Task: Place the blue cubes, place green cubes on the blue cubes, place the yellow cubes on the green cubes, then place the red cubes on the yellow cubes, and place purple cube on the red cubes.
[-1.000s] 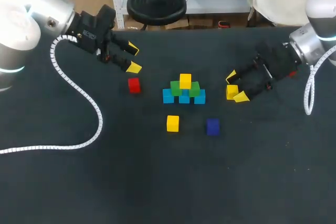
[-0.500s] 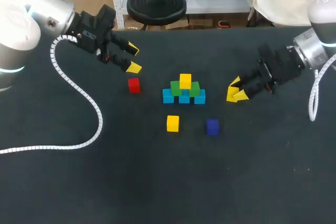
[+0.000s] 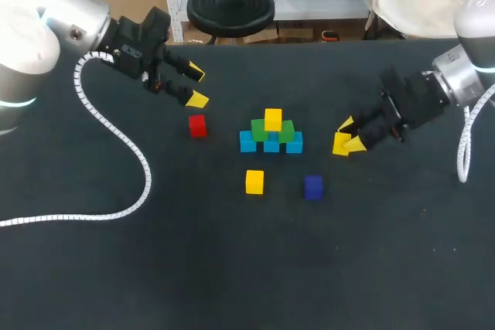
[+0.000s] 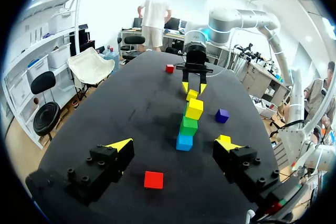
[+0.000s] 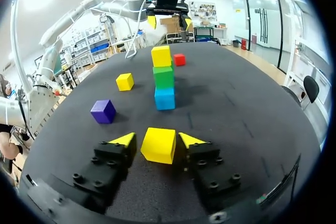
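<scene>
A small pyramid stands mid-table: three blue cubes point(image 3: 271, 144), two green cubes point(image 3: 259, 129) on them and one yellow cube point(image 3: 273, 119) on top. My right gripper point(image 3: 346, 141) is right of it, low over the table, opening around another yellow cube point(image 5: 159, 145) that sits loosely between its fingers. Loose on the table lie a third yellow cube point(image 3: 254, 182), a purple cube point(image 3: 313, 186) and a red cube point(image 3: 198, 125). My left gripper point(image 3: 193, 86) hangs open just behind the red cube point(image 4: 154, 179), with nothing between its fingers.
A white coiled cable point(image 3: 116, 137) trails from my left arm across the table's left side. In the left wrist view a second red cube point(image 4: 169, 68) lies beyond my right gripper point(image 4: 192, 86), near the table's far edge.
My right gripper has gone from wide open to about half open around the yellow cube and shifted slightly. The left arm has kept still.
</scene>
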Controlling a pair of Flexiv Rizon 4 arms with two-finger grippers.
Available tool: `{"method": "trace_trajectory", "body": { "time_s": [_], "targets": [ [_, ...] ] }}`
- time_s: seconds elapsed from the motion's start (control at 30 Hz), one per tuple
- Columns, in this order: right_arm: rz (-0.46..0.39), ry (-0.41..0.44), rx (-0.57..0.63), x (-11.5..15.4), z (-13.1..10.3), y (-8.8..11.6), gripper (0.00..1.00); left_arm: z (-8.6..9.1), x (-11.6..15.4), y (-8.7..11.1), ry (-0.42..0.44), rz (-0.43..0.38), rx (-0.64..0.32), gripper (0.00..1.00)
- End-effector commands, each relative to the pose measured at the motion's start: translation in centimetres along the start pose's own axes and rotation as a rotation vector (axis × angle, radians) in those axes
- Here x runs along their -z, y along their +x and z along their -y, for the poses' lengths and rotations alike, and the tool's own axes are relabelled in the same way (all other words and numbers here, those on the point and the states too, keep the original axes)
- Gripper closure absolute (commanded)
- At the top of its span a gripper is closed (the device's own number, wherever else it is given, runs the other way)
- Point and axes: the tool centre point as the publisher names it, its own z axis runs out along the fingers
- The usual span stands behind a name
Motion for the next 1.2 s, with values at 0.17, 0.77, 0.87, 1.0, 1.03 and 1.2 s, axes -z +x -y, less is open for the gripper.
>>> {"method": "trace_trajectory", "body": {
  "time_s": [0.17, 0.77, 0.87, 1.0, 1.03, 1.2],
  "targets": [
    [-0.081, 0.075, -0.039, -0.2, -1.2, -0.5, 0.00, -0.2, 0.0, 0.0, 0.003, -0.003, 0.001, 0.00],
    [-0.066, 0.131, -0.012, 0.1, -0.4, 0.6, 0.00, -0.2, 0.0, 0.0, 0.003, -0.003, 0.001, 0.00],
    [-0.068, 0.131, 0.002, 0.3, -0.2, 0.4, 0.00, -0.2, 0.0, 0.0, 0.003, -0.003, 0.001, 0.00],
    [-0.069, 0.129, 0.007, 0.3, 0.0, 0.4, 0.00, -0.2, 0.0, 0.0, 0.003, -0.003, 0.001, 0.00],
    [-0.067, 0.128, 0.008, 0.2, 0.0, 0.3, 0.00, -0.2, 0.0, 0.0, 0.003, -0.003, 0.001, 0.00],
    [-0.063, 0.115, 0.009, -0.1, 0.1, 0.2, 0.00, -0.2, 0.0, 0.0, 0.003, -0.003, 0.001, 0.00]
  ]
}}
